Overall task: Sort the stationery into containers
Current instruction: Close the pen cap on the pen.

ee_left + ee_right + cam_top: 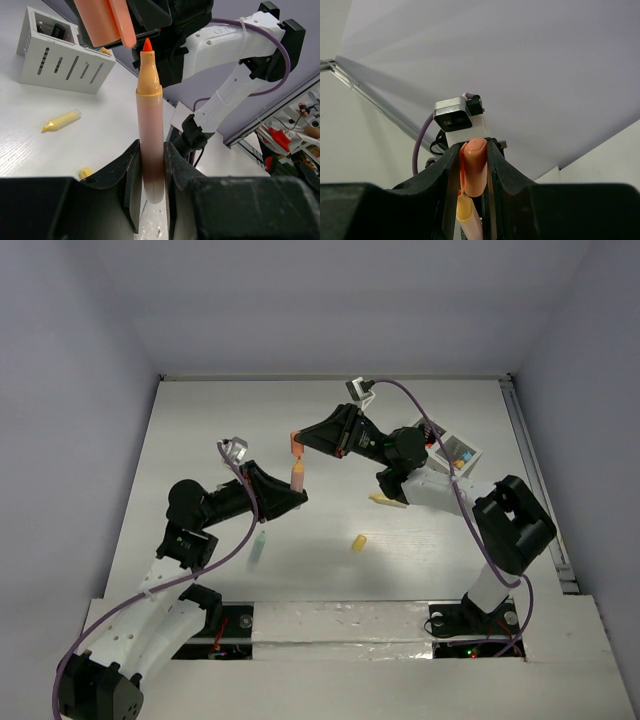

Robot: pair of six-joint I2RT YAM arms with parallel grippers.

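Top view: orange marker [297,478], uncapped, is clamped upright by left gripper [291,496] mid-table; orange cap [296,448] is pinched by right gripper [300,441] just above; white box [455,452] lies far right.
Left wrist: cap is seen off-axis vs. marker tip, so tip could be crushed.
Right wrist: no writing is legible.

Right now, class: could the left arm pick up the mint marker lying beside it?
Probably not yet: the left gripper is shut on the orange marker, though the mint marker lies near, uncovered.
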